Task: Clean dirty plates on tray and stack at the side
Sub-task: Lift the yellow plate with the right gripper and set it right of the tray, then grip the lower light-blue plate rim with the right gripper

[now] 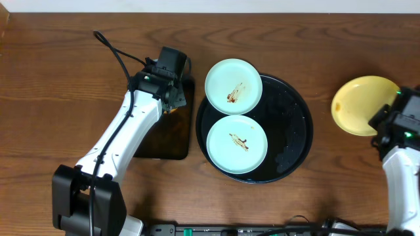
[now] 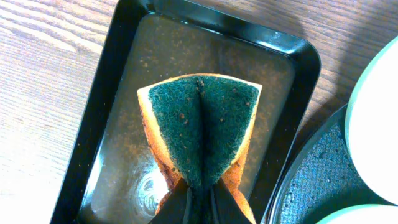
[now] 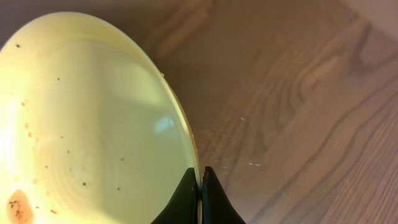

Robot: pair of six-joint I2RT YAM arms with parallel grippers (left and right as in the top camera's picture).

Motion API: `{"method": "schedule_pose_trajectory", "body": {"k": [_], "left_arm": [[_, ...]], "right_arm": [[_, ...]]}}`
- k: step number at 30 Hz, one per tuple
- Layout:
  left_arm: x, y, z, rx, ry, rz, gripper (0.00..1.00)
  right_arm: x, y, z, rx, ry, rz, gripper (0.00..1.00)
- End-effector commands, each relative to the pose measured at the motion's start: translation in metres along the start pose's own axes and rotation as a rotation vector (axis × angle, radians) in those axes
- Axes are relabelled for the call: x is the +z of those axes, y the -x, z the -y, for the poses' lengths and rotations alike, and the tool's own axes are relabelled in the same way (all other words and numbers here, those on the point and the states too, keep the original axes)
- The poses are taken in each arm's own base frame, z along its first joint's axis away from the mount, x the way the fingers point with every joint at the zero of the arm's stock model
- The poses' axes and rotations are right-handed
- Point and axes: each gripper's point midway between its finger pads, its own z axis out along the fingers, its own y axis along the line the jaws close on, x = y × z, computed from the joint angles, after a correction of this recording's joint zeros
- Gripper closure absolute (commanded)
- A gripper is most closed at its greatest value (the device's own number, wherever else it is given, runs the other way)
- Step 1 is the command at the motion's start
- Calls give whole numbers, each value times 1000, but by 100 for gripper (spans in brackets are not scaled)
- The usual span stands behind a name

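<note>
While the left gripper (image 2: pixel 198 200) is clamped on the folded, green-faced sponge (image 2: pixel 205 124) above the small rectangular tray (image 2: pixel 112 93), the right gripper (image 3: pixel 200 186) pinches only the thin rim of the yellow plate (image 3: pixel 93 124). That plate is right of the round black tray (image 1: pixel 292 124), over bare bench (image 1: pixel 59 65), and it carries brown specks. Whether it touches the wood, I cannot tell. The far mint plate (image 1: pixel 233 86) and near mint plate (image 1: pixel 237 144) lie smeared on the round tray. An edge pinch is the likely weak point: sponge pressure far from the grip could lever the plate loose, and a wet sponge may drip on the wood.
</note>
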Motion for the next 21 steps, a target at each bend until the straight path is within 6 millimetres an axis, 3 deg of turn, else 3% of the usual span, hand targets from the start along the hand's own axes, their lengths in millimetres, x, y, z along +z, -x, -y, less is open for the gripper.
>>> {"method": "schedule_pose_trajectory", "body": {"k": [1, 8, 11, 12, 17, 20, 21], "left_arm": [[-7, 6, -3, 6, 1, 26, 93], [-7, 4, 1, 7, -22, 13, 93], [-7, 4, 1, 7, -22, 13, 93], [-7, 4, 0, 7, -21, 13, 93], [-7, 3, 1, 7, -22, 12, 93], [-8, 0, 8, 8, -63, -11, 93], [-8, -4, 14, 8, -103, -33, 93]], "right_arm": [[28, -5, 13, 114, 4, -73, 99], [67, -29, 21, 145, -2, -182, 97], [66, -26, 16, 140, 18, -175, 65], [64, -24, 10, 132, 48, -167, 61], [29, -16, -59, 15, 385, -152, 61], [4, -33, -94, -63, 548, -208, 62], [-16, -55, -120, -157, 656, -270, 63]]}}
